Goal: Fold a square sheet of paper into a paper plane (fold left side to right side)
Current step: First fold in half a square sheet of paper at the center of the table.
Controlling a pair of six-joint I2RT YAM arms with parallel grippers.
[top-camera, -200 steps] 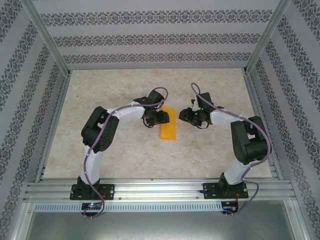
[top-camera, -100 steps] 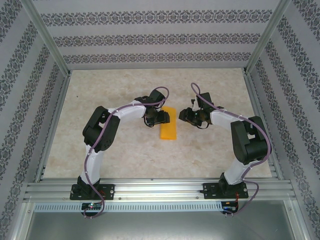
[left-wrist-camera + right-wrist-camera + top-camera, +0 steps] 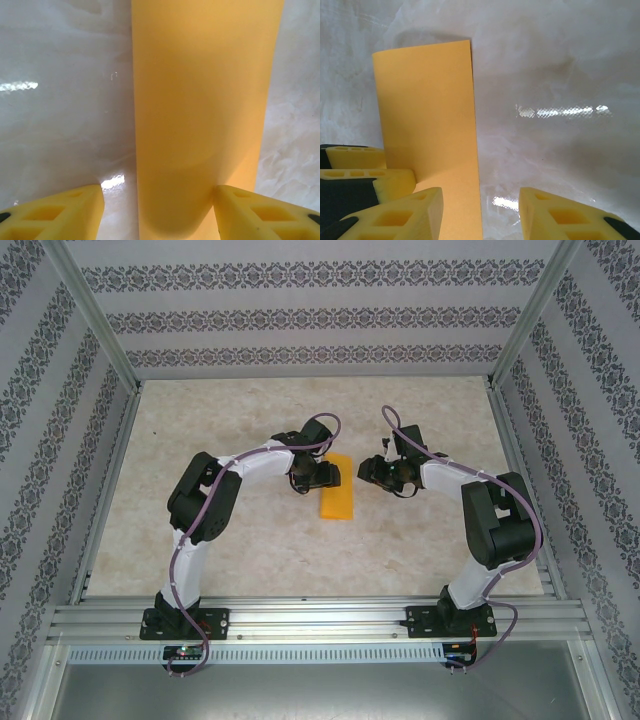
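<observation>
Orange paper [image 3: 337, 502] unmoved; left gripper [image 3: 160, 200], jaws parted, perhaps shifted slightly; right gripper [image 3: 481, 200] parted too.

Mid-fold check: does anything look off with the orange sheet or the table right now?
Nothing is torn or spilled. The square sheet of paper, folded to a narrow strip, lies slightly askew on the table. One long edge looks softly rounded rather than pressed flat.
</observation>
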